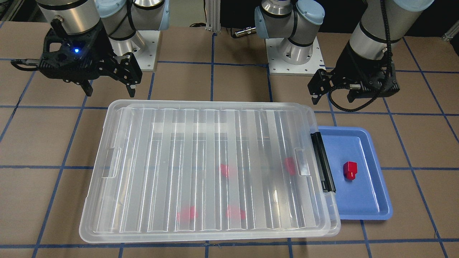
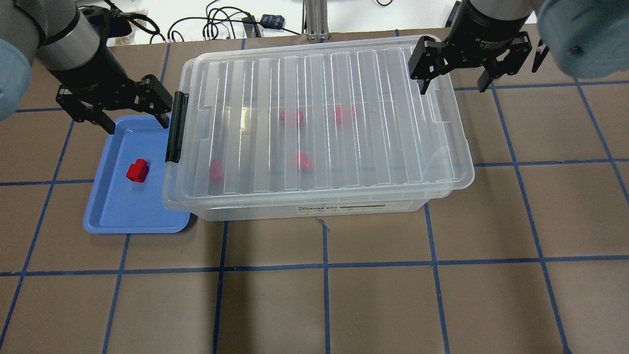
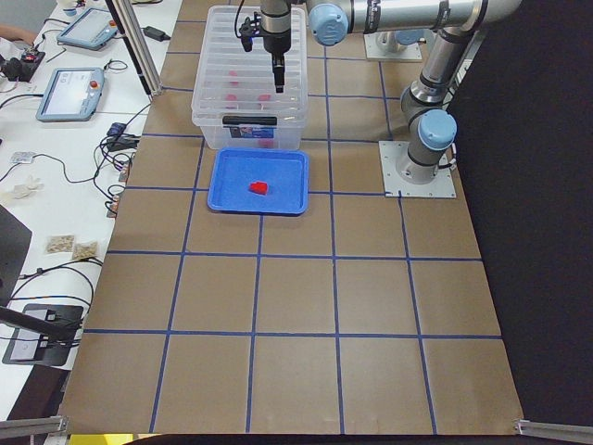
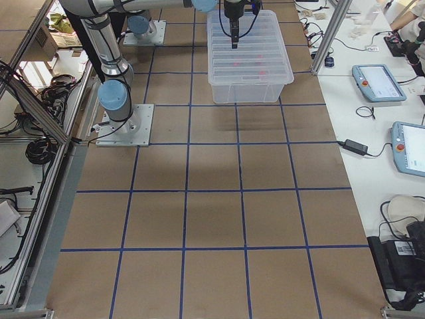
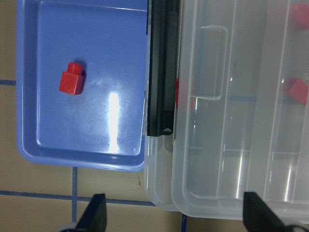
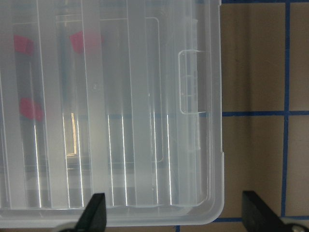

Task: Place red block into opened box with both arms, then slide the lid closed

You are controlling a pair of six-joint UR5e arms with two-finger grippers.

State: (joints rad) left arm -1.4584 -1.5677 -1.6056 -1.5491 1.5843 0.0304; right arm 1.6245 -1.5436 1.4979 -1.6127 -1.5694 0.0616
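Red block (image 2: 136, 171) on blue tray (image 2: 118, 206); box (image 2: 255, 211) label (image 2: 339, 208) reads "STORAGE BOX"; left jaws, right jaws apart.

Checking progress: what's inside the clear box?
Four red blocks, blurred through the ribbed lid. Their exact shape, and anything small or clear beside them, the lid hides.

Bright, even overhead light is washing the tabletop (image 2: 344, 305), casting only soft, short shadows. Beneath the right gripper (image 2: 453, 87), white glare streaks are running along the ribbed lid (image 2: 319, 83), smearing the red blocks (image 2: 291, 116) pink. Under the left gripper (image 2: 136, 123), a reflection is gleaming on the blue tray (image 5: 58, 130).
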